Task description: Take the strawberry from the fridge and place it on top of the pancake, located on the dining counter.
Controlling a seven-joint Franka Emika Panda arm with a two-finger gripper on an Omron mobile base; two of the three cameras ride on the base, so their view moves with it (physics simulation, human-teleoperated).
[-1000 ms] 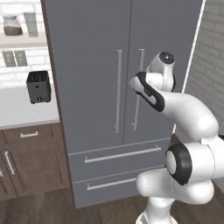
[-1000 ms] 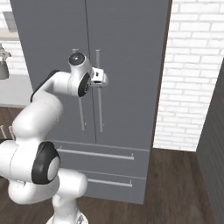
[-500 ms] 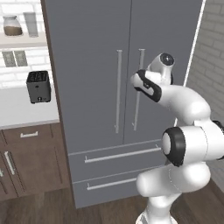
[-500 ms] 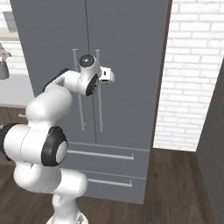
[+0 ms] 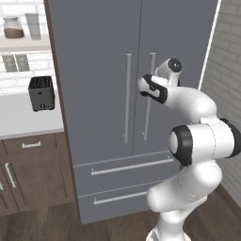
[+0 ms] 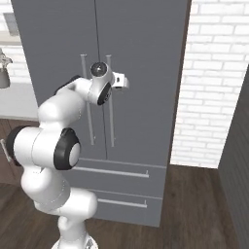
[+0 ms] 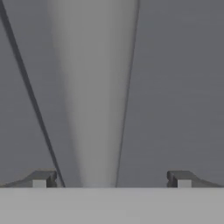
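I face the fridge [image 5: 117, 94], a tall matte-grey cabinet with both doors shut and two drawers closed below them. Left of the fridge a pale bench [image 5: 28, 120] sits on brown wooden cabinets [image 5: 28, 174], with a dark toaster [image 5: 41, 92] on top and a shelf [image 5: 23, 43] above it holding a jar [image 5: 13, 27]. Right of the fridge stands a white brick wall [image 6: 216, 82], and dark wood floor [image 6: 194, 204] runs out in front of it.

The fridge front is flush, broken only by two long vertical bar handles either side of the door seam and a horizontal one on each drawer. The right-door handle [image 5: 148, 96] is the one I am at. The floor to the right of the fridge is open, up to a dark grey panel [image 6: 238, 160] at the picture's edge in the right base view.

My gripper [image 6: 122, 82] sits against the upper part of that right-door handle. In the hand view the handle [image 7: 94, 96] runs up between the two fingertips [image 7: 40, 179], and the jaws are spread wide with the bar between them, not pinched on it. The strawberry is not visible; the fridge doors are closed.

Compared with a second ago, the hand has moved closer to the fridge door, from just off the handles to the handle itself, and the elbow has folded in nearer the fridge. The jaws were already wide then.
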